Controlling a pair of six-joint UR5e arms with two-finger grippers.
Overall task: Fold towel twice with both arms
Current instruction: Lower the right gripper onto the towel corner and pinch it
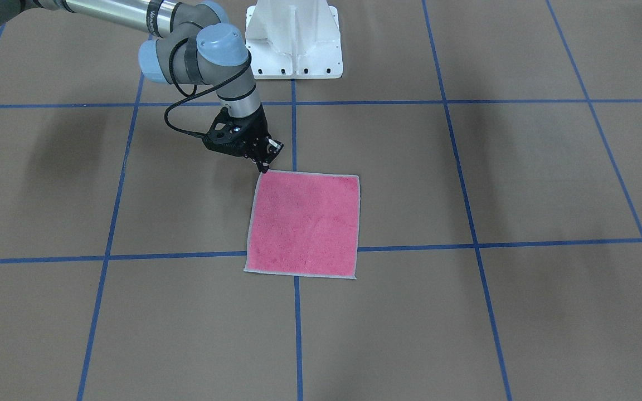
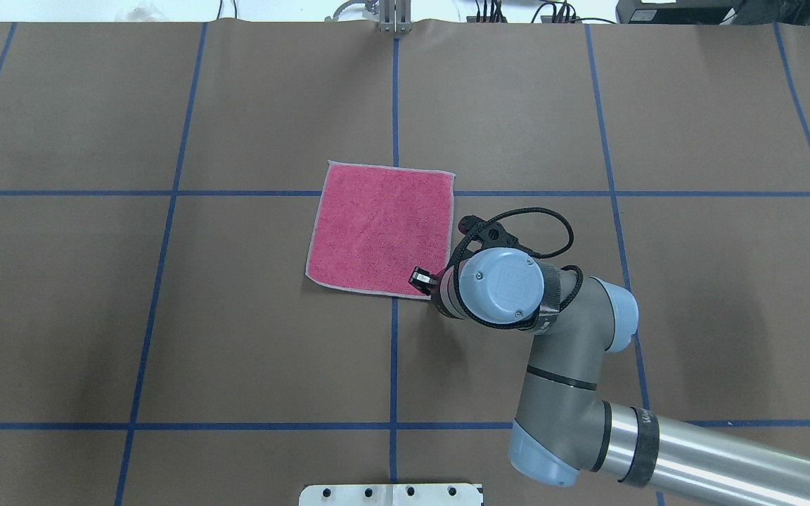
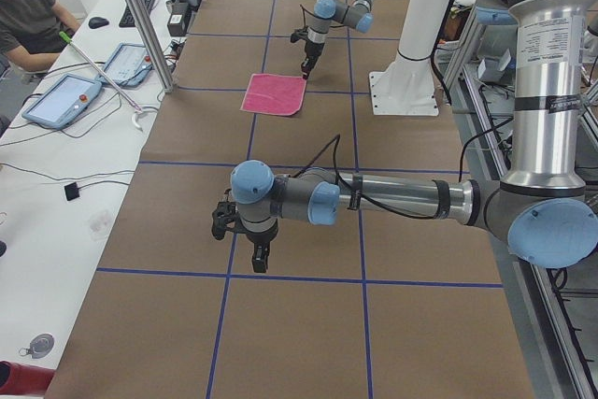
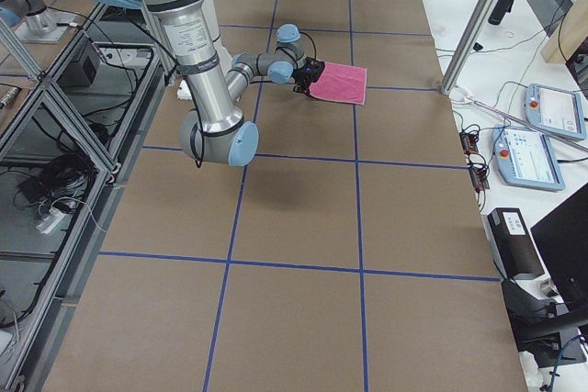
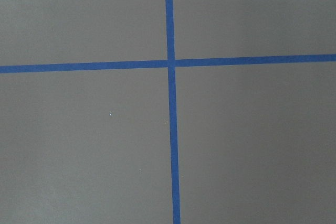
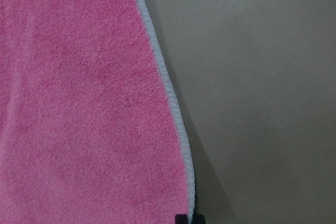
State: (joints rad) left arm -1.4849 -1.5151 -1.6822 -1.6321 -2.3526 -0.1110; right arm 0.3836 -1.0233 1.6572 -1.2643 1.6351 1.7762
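Observation:
The towel (image 1: pixel 304 225) lies flat on the brown table, pink face up, with light grey edging all round; it also shows in the overhead view (image 2: pixel 380 228) and the right wrist view (image 6: pixel 79 103). My right gripper (image 1: pixel 264 167) points down at the towel's corner nearest the robot on its right side (image 2: pixel 425 284). Its fingertips (image 6: pixel 182 219) are pinched close together on the edging there. My left gripper (image 3: pixel 259 257) hangs over bare table far from the towel, seen only in the exterior left view. I cannot tell whether it is open or shut.
The white pedestal base (image 1: pixel 293 39) stands at the robot's edge of the table. Blue tape lines (image 5: pixel 170 103) grid the brown surface. A person (image 3: pixel 28 16) with tablets and a metal post (image 3: pixel 140 21) are along the far side.

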